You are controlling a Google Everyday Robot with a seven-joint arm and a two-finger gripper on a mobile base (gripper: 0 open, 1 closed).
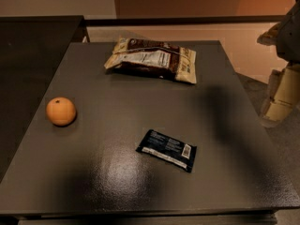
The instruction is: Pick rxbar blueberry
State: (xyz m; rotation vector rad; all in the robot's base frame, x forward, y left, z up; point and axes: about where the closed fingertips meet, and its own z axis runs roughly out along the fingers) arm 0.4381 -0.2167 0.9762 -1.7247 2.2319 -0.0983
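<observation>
The rxbar blueberry [167, 149] is a small flat bar in a dark navy-black wrapper with white label text and a white strip along its near edge. It lies flat on the dark grey table [112, 177], in the front middle, slightly skewed. My gripper [278, 108] hangs at the far right of the view, beyond the table's right edge. It is well to the right of the bar and above it, apart from it and holding nothing that I can see.
A larger cream-and-brown snack bag [152, 60] lies at the back middle of the table. An orange [61, 111] sits at the left. A darker counter [33, 55] adjoins the table on the left. Floor shows at the right.
</observation>
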